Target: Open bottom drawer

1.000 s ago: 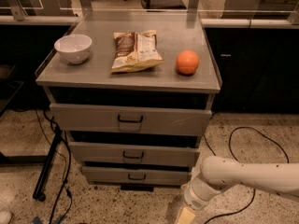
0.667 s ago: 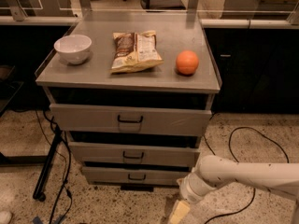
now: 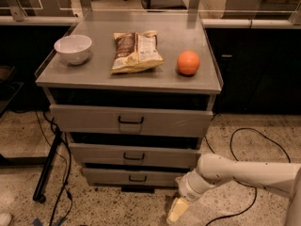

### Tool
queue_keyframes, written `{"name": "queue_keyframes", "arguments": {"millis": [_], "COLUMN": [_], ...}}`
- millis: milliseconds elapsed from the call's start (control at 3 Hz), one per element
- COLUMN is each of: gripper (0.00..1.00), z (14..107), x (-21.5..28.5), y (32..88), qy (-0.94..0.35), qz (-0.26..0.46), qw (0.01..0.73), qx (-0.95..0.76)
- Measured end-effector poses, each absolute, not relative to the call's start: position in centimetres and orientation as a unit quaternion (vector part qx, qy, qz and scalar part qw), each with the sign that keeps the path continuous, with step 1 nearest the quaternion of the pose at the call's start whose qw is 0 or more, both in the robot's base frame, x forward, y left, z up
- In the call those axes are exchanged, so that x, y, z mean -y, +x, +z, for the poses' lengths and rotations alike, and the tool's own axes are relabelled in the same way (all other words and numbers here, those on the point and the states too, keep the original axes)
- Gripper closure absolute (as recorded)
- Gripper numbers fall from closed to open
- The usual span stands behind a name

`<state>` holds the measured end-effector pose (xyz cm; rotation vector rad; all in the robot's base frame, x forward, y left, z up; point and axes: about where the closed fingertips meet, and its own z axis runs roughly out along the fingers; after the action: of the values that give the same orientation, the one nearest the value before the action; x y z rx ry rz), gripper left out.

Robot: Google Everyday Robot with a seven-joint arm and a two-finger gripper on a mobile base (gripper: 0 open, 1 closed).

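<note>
Hanging low over the floor, the end effector (image 3: 178,211) is pointing downward at the end of the white arm (image 3: 244,171), and I cannot tell whether it is wide, narrow or gripping anything. It is touching nothing that I can make out.

Up and to its left in the view, close by, the bottom drawer (image 3: 108,177) is sitting shut, its small dark handle (image 3: 137,178) at the middle of the front. The end effector is hanging lower than that handle and off the drawer's right corner. Further up, the middle drawer (image 3: 134,155) and top drawer (image 3: 131,120) are jutting out over it. Highest of all, the table (image 3: 103,76) is carrying a bowl (image 3: 73,48), a chip bag (image 3: 135,51) and an orange (image 3: 188,62).

Risks, as I am judging them: the handle is thin and sitting right under the middle drawer's front, so a reach that is slightly high may be catching the wrong handle or bumping that overhang. The wrist is passing near the drawer's right corner and could knock it. A sharp pull might be rocking the table and rolling the orange.

For room, bare floor is lying open in front of the drawers, leftward from the end effector as far as a black stand leg (image 3: 47,168). Behind the arm, a cable (image 3: 244,140) is looping on the floor and could be snagging.
</note>
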<state>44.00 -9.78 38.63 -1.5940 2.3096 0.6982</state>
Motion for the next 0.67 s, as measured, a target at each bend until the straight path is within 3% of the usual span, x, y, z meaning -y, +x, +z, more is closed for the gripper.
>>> {"name": "queue_keyframes", "arguments": {"millis": [667], "gripper": [0.0], "z": [35.8], "x": [6.7], "y": [46.3], "qy": [-0.55], "qz": [0.251], "qw": [0.165], "qx": [-0.779]}}
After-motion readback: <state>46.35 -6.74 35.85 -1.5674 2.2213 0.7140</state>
